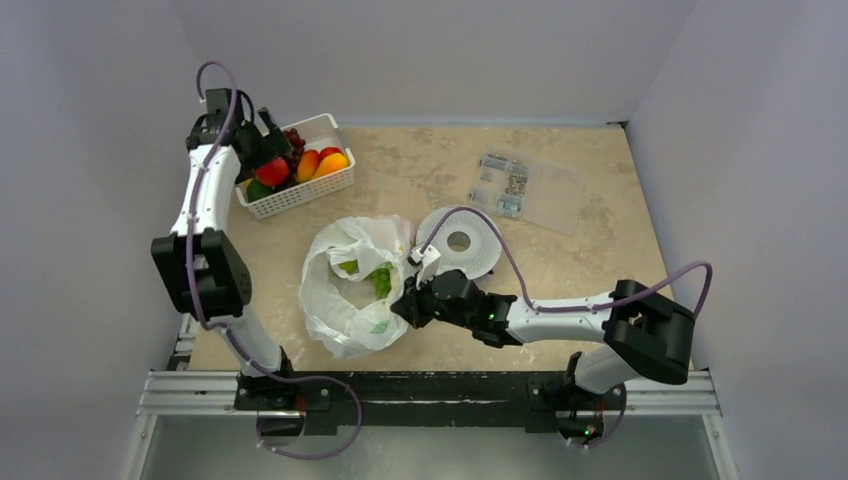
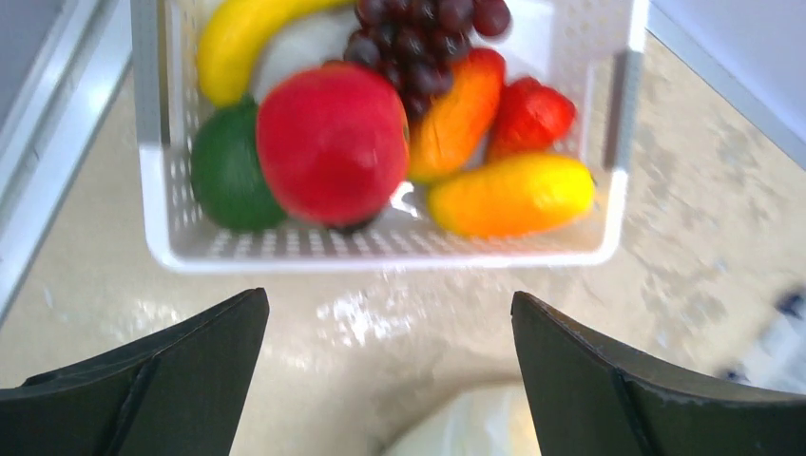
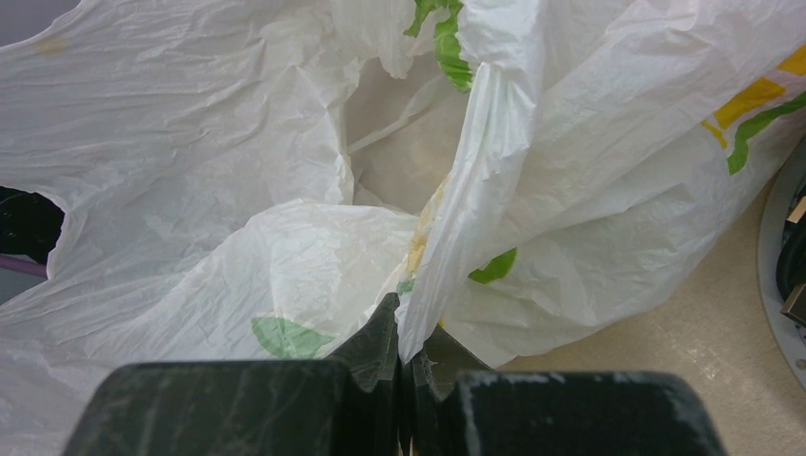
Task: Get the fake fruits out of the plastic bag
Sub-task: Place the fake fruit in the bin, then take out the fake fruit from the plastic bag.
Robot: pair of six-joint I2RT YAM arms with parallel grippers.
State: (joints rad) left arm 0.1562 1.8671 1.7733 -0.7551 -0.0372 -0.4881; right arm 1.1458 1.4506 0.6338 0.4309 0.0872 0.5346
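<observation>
The plastic bag lies crumpled at the table's near middle with its mouth gaping. Inside it show a green grape bunch and another green fruit. My right gripper is at the bag's right rim, shut on a fold of the bag; its fingers pinch the film. My left gripper hangs open and empty over the near-left edge of the white basket. Its fingers stand wide apart above bare table. A red apple rests in the basket.
The basket also holds a banana, dark grapes, a green fruit and orange-yellow fruits. A white round disc lies right of the bag. A flat clear packet sits at the back right. Walls close in the table.
</observation>
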